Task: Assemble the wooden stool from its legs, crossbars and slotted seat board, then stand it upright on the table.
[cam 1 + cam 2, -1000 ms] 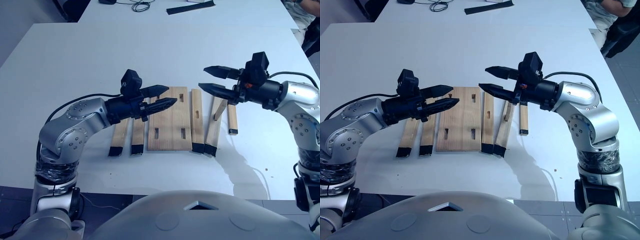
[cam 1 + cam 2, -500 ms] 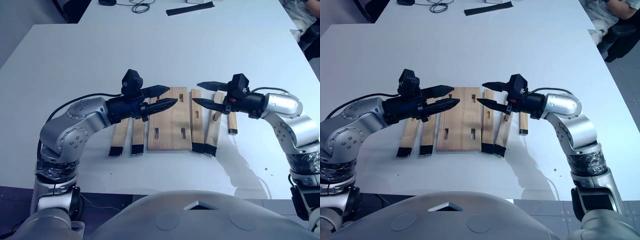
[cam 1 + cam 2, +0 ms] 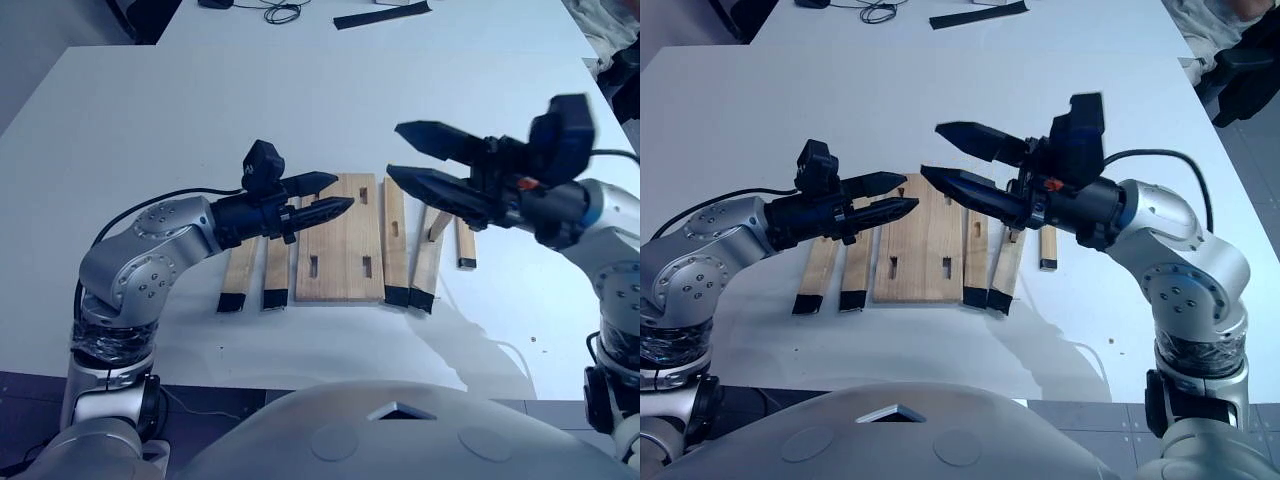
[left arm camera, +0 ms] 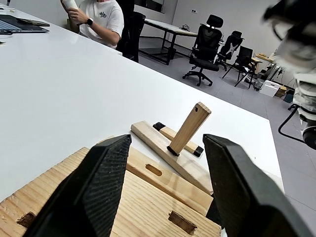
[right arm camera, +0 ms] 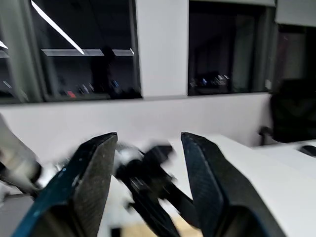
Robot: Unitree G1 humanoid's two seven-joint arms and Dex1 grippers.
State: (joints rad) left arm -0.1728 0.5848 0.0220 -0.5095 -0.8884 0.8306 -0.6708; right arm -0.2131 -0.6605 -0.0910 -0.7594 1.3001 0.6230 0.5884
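Slotted seat board (image 3: 340, 240) lies flat on the white surface (image 3: 200, 120), slots facing up.

Two wooden legs (image 3: 258, 268) lie side by side just left of the seat board, with black caps on their near ends. Two more long legs (image 3: 410, 250) lie just right of the seat board, also black-capped at the near end; the one nearest the board has a slot. A short crossbar (image 3: 465, 240) lies flat right of those, farthest from the seat board. Another short wooden piece (image 4: 187, 129) is tilted up off the outer right-hand leg, not lying flat. I can't tell whether it is seated in a slot.

Left end effector (image 3: 338, 192) hovers over the seat board's left edge, pointing across it. Its fingers (image 4: 98, 187) are moderately apart, holding nothing and touching nothing.

Right end effector (image 3: 398, 150) is raised well above the legs right of the seat board and points toward the board. It is blurred, with fingers (image 5: 91, 182) moderately apart and nothing between them.

A black strip (image 3: 380, 15) and a cable lie on a separate surface far beyond the seat board.
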